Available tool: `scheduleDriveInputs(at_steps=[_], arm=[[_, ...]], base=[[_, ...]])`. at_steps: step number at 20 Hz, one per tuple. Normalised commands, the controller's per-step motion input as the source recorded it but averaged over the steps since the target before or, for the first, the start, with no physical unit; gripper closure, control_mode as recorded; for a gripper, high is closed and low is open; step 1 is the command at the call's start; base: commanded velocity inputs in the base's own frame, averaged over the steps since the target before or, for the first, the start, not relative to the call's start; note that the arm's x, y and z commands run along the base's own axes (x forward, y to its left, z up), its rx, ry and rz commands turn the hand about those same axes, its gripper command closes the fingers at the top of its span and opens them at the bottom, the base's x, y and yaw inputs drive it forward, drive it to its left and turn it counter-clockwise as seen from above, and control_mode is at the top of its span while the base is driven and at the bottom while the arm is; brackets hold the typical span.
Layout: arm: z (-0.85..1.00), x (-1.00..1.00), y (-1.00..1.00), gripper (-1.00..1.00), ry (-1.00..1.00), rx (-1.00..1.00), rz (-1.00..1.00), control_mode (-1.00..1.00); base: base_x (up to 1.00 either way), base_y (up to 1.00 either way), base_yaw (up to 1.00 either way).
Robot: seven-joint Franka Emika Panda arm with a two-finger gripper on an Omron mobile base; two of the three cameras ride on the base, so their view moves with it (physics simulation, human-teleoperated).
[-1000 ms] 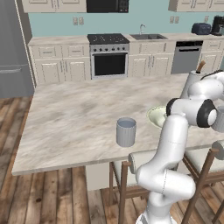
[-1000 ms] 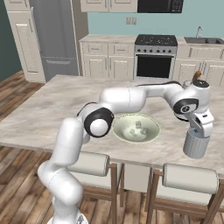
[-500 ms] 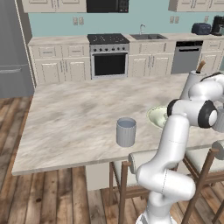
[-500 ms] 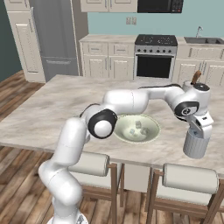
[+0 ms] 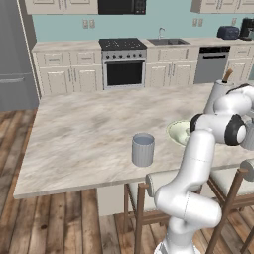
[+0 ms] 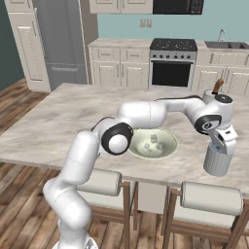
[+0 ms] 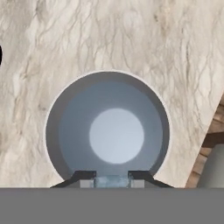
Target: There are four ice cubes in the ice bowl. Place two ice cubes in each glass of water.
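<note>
Left base view: one glass of water point(image 5: 143, 149) stands alone near the front edge of the table point(image 5: 89, 134), well apart from the arm's working end. The ice bowl point(image 5: 178, 133) lies to its right, partly hidden behind the white arm. The gripper itself cannot be made out here.

Right base view: the gripper point(image 6: 224, 146) hangs directly above the second glass of water point(image 6: 217, 159), at the right end of the table point(image 6: 58, 121), its tips just over the rim. The ice bowl point(image 6: 152, 143) sits to the left of this glass, near but not touching, with ice cubes point(image 6: 154, 139) resting in it; three pale lumps appear to remain, though the count is uncertain.

Hand view: the camera looks straight down into the glass of water point(image 7: 107, 131), whose round mouth lies just below the gripper point(image 7: 112, 179). The jaws stand narrow, closed on a small pale ice cube point(image 7: 112, 180) between the tips. The deciding relation is vertical: the glass opening lies directly below the held cube, so a release can probably follow without a forward correction.
</note>
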Motion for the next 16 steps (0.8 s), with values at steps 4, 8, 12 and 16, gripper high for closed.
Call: scheduleDriveInputs(at_steps=[4, 8, 12, 16], arm=[[-0.05, 0.11, -0.16, 1.00, 0.00, 0.00, 0.00, -1.00], [-0.02, 0.09, -0.16, 1.00, 0.00, 0.00, 0.00, -1.00], [-0.01, 0.07, -0.16, 1.00, 0.00, 0.00, 0.00, -1.00], [0.00, 0.01, -0.11, -1.00, 0.00, 0.00, 0.00, -1.00]], base=[[0.00, 0.00, 0.00], [0.00, 0.00, 0.00], [0.00, 0.00, 0.00], [0.00, 0.00, 0.00]])
